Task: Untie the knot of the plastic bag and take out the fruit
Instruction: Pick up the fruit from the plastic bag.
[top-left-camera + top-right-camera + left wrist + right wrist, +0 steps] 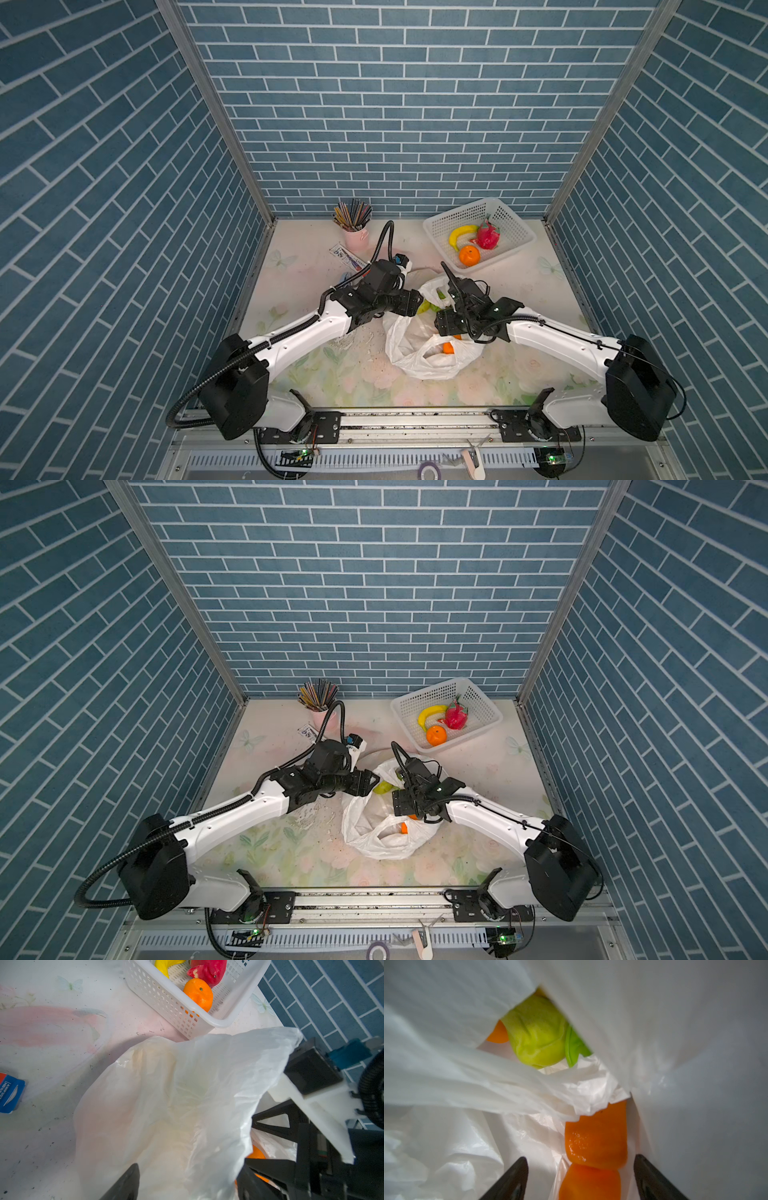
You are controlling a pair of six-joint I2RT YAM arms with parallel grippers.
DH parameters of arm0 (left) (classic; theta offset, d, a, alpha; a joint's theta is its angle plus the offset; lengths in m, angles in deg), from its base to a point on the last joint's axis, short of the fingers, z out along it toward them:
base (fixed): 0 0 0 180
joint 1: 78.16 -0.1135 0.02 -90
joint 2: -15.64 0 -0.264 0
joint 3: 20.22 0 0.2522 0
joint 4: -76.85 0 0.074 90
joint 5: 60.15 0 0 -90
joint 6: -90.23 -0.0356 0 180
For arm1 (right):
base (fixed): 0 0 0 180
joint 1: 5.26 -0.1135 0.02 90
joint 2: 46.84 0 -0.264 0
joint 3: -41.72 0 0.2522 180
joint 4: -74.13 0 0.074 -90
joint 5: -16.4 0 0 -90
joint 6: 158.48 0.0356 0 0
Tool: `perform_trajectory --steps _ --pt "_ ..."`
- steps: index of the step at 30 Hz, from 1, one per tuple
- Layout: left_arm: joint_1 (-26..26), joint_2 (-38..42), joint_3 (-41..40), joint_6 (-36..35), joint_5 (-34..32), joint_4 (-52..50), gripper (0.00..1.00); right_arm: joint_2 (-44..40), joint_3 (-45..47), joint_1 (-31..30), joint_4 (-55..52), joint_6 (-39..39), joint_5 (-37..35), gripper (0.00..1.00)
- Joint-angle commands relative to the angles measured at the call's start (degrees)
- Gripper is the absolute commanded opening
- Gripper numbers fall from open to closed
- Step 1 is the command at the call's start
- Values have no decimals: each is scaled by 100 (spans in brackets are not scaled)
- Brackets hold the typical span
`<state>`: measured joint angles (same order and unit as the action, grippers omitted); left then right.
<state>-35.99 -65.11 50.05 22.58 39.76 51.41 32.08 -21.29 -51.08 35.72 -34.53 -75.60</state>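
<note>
Black-fingered right gripper (580,1158) stands wide apart and empty inside the crinkly translucent white plastic bag (411,345), just short of two glossy round oranges (596,1142), a yellow-green fruit (537,1039) deeper in. Bag lies low-centre in both top views; left gripper (189,1167), also spread, straddles its film.

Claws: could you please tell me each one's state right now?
Left claw: open, plastic bag film draped between the jaws.
Right claw: open inside the bag, orange just ahead, nothing held.
</note>
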Motion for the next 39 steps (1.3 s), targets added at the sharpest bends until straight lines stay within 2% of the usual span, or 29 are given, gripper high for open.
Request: perform_trajectory --steps 1,9,13,16,18,21,30,35,39 --pt "-40 -70 26 -86 -93 -49 74 225 -101 77 129 129 -220 82" --pt "-62 -11 21 -107 -163 -130 74 786 -188 117 504 57 -26 79" --pt "-97 -8 -4 -97 -148 -127 74 966 -262 118 436 -13 -79 70" --pt "-104 -28 -4 -74 -136 -124 74 907 -247 122 466 -38 -15 59" --pt "-104 -46 9 -74 -117 -115 74 770 -196 111 495 -38 48 52" --pt "-104 -50 18 -55 -141 -115 74 517 -139 77 521 -101 119 48" --pt "-112 -35 75 -11 -137 -107 74 -391 -52 -319 284 -135 91 47" --pt "-113 -12 113 8 -113 -114 74 -949 -70 -399 420 -137 248 47" --pt "-112 143 66 67 -84 -73 74 -1421 -189 -401 560 -82 105 46"
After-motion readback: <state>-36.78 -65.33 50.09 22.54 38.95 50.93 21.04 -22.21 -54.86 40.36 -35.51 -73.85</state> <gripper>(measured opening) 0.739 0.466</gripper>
